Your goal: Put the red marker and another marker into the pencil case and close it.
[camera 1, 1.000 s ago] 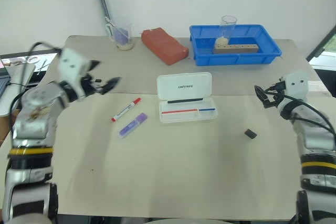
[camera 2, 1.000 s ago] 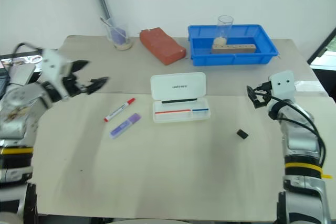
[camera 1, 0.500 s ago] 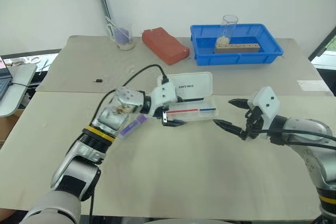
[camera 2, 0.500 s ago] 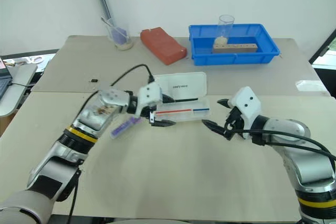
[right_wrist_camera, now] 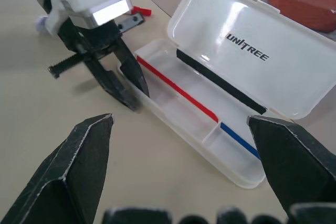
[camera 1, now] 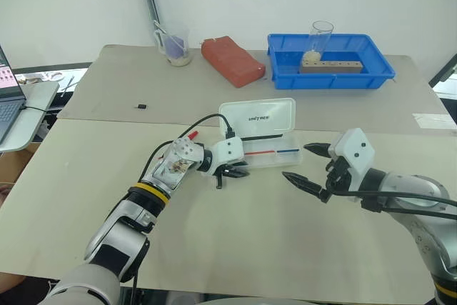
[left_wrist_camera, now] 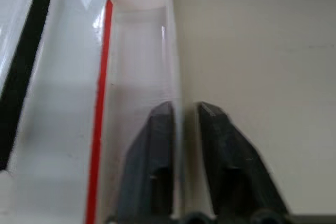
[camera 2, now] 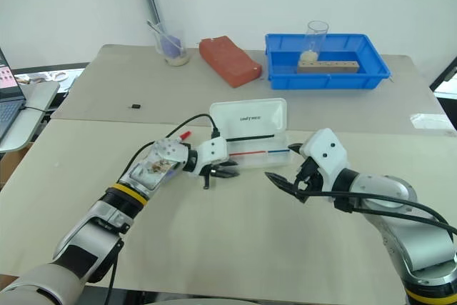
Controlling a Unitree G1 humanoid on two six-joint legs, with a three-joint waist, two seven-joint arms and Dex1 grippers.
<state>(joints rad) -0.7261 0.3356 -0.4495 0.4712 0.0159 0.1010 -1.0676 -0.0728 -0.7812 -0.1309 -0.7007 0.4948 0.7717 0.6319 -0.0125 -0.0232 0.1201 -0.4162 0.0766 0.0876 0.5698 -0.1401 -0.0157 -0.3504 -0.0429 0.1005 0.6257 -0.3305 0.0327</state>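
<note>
Two grippers met at the pencil case [camera 1: 258,133], which lay open in the middle of the table [camera 1: 235,233], its lid tipped back with the black lettering upward; the left gripper [camera 1: 230,172] was pinched shut on the case's near wall at its left end — one finger inside the tray, one outside, as the left wrist view showed; the right gripper [camera 1: 305,165] hung just off the case's right end, its jaws spread wide and holding nothing. The red marker [camera 1: 190,136] showed as a red tip just behind the left wrist, the rest hidden by the arm; the purple marker could not be made out. Further back stood a blue tray [camera 1: 330,61], a red brick-like block [camera 1: 232,61] and a clear cup [camera 1: 174,43] — well apart from the case.
</note>
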